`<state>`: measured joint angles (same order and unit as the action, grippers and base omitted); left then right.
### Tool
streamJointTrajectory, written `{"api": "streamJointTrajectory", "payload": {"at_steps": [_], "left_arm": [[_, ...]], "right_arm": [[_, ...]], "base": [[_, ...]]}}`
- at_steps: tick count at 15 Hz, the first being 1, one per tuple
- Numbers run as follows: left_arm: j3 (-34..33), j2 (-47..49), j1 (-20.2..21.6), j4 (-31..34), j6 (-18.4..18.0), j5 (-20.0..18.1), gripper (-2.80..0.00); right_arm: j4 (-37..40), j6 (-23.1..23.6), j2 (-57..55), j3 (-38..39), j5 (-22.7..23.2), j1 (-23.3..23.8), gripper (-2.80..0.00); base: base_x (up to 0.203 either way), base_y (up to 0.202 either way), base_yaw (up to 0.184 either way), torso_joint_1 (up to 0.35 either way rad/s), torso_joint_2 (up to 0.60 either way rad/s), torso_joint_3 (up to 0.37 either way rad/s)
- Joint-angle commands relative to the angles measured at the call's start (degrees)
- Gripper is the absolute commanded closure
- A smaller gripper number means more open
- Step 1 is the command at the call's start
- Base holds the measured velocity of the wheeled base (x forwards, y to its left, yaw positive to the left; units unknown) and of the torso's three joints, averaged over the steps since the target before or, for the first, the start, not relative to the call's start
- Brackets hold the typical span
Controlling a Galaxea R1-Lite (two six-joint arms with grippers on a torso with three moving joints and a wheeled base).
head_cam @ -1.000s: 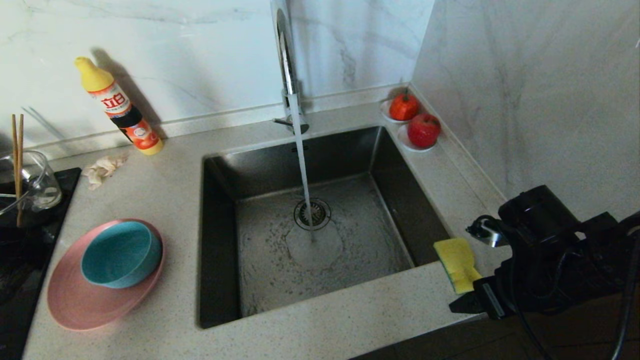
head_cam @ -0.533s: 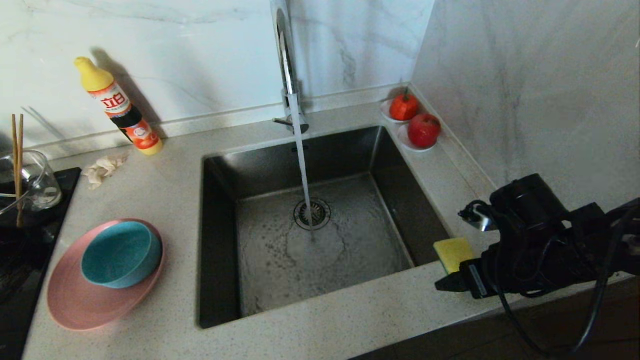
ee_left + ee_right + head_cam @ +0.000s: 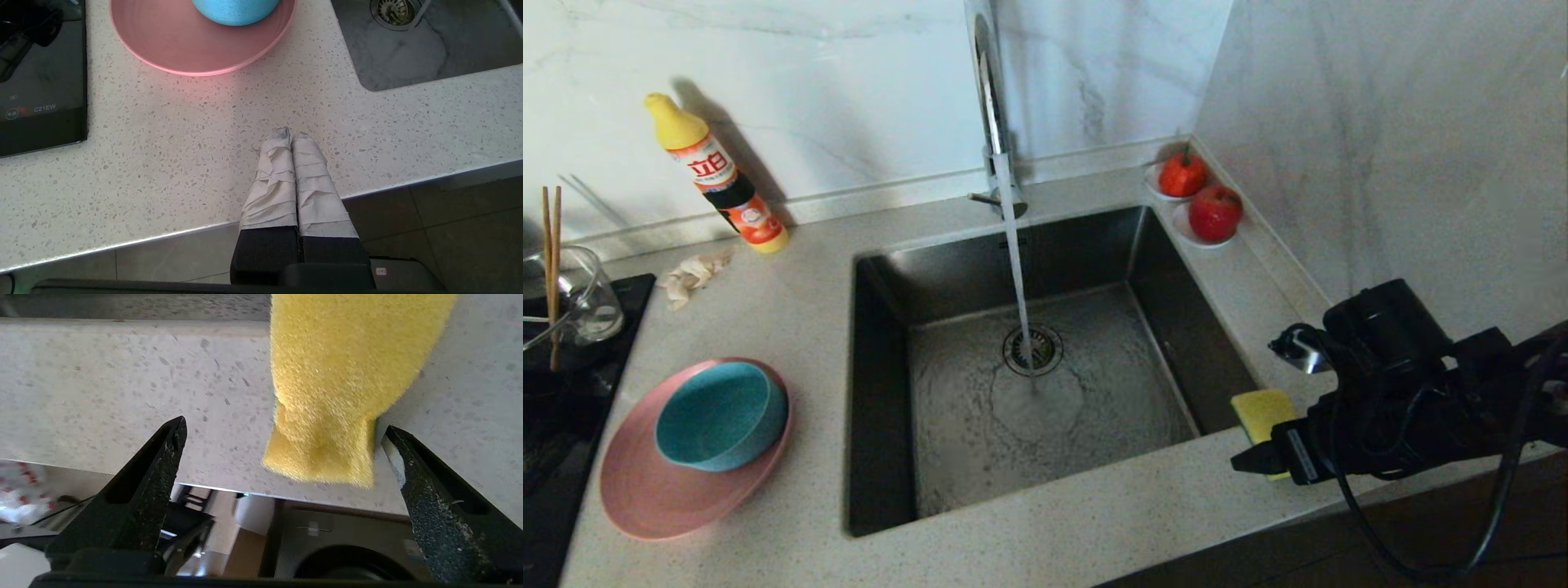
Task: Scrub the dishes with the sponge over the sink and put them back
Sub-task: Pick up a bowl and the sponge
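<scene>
Am bringing right gripper (image 3: 282, 428), jaws wide, onto sponge (image 3: 1260, 411) at lower right by sink (image 3: 882, 392) corner. Sponge off-centre, hugging one finger; next am centring, closing. Left gripper (image 3: 291, 136) pinched, idling.

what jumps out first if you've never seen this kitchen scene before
Water runs from the tall chrome tap into the square steel sink, splashing by the round drain. At the sink's near right corner, the right end effector stands open at the counter edge around the end of the yellow rectangular sponge. On the counter left of the sink, a round teal bowl sits in a wide pink plate.
</scene>
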<state>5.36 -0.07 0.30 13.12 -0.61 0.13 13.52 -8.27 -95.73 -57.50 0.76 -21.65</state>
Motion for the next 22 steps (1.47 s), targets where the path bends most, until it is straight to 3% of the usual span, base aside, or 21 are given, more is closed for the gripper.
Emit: {"api": "streamJointTrajectory", "payload": {"at_steps": [1,12,22], "left_arm": [[0.0,-0.01,0.05,0.07,-0.01,0.04,0.0],[-0.03,-0.01,0.05,0.07,-0.01,0.04,0.0],[0.0,-0.01,0.05,0.07,-0.01,0.03,0.0]], "right_arm": [[0.52,0.05,0.81,0.25,-3.32,-1.16,-2.8],[0.4,4.13,1.64,2.92,-10.52,-3.66,-2.8],[0.28,4.13,0.46,3.8,-10.61,-5.15,-2.8]], "base": [[0.0,0.0,0.0,0.0,0.0,0.0],[0.0,0.0,0.0,0.0,0.0,0.0],[0.0,0.0,0.0,0.0,0.0,0.0]]}}
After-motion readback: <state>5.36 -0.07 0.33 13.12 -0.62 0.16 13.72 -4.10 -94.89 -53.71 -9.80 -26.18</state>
